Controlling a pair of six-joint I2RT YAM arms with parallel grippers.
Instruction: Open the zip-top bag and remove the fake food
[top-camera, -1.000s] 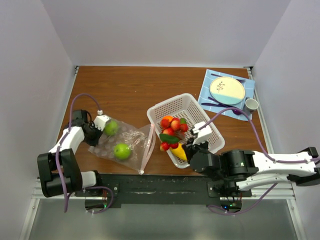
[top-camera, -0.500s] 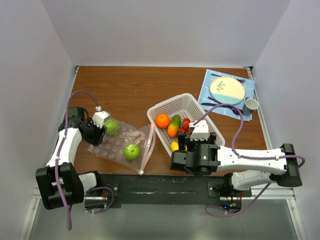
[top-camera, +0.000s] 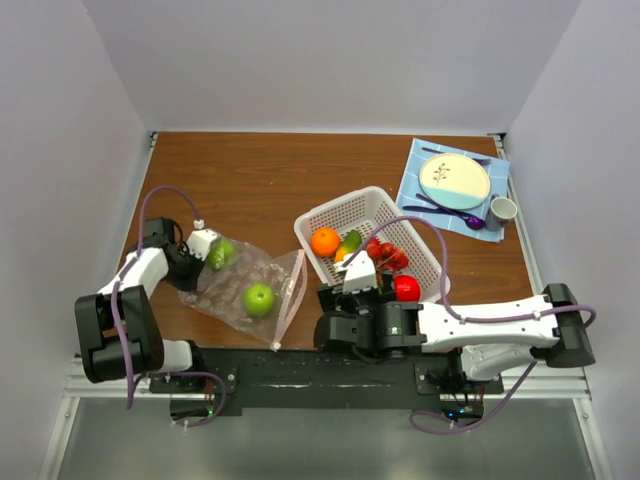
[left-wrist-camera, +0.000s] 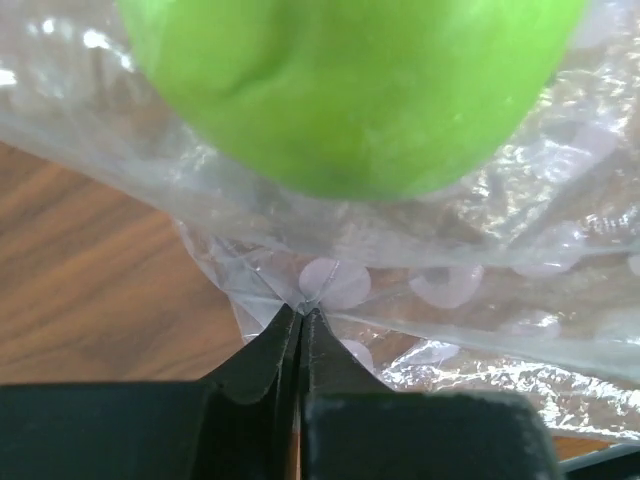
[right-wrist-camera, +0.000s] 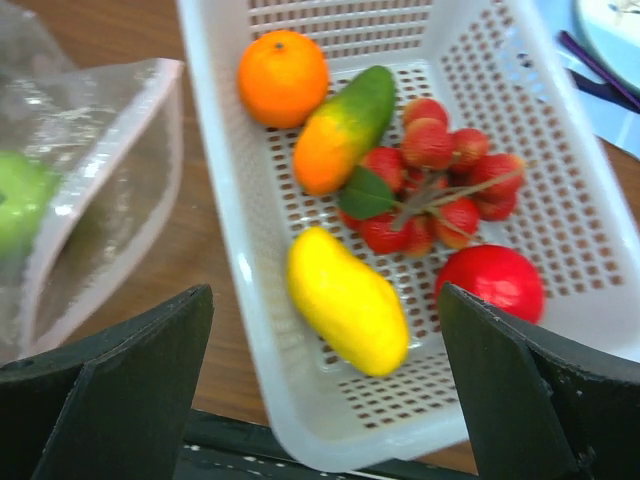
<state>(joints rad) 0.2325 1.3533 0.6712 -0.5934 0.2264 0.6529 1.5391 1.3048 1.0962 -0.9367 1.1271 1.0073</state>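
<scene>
**Materials and shapes.** A clear, crinkled zip-top bag (top-camera: 235, 275), printed with pale round dots and edged by a pink zip strip (top-camera: 294, 288), lies flat on the counter (top-camera: 250, 180) just left of the basket (top-camera: 345, 200). The basket is a white perforated plastic tray with rounded corners. Two glossy pieces of the fake food are in the bag: a green apple (top-camera: 259, 298) near the zip and a second green apple (top-camera: 220, 252) at the far corner. There the left hand (left-wrist-camera: 300, 322) is pinched tight on a fold of the bag's film. In the basket lie a round orange (right-wrist-camera: 283, 77), a green-and-orange oval fruit (right-wrist-camera: 345, 125), a cluster of bumpy red berries (right-wrist-camera: 430, 185), a yellow fruit (right-wrist-camera: 348, 300) and a red apple (right-wrist-camera: 490, 282). The right hand (right-wrist-camera: 322, 295) hovers at the basket's near edge, spread wide and holding nothing.

**Change.** A second ago the red berries were above the basket's other fruit; now they lie in the basket. The right hand has shifted left.

**Setting.** The counter is brown wood grain, enclosed by plain white walls (top-camera: 300, 60). A blue placemat (top-camera: 415, 165) carries a cream-and-blue plate (top-camera: 455, 180) and a cup (top-camera: 503, 209).
</scene>
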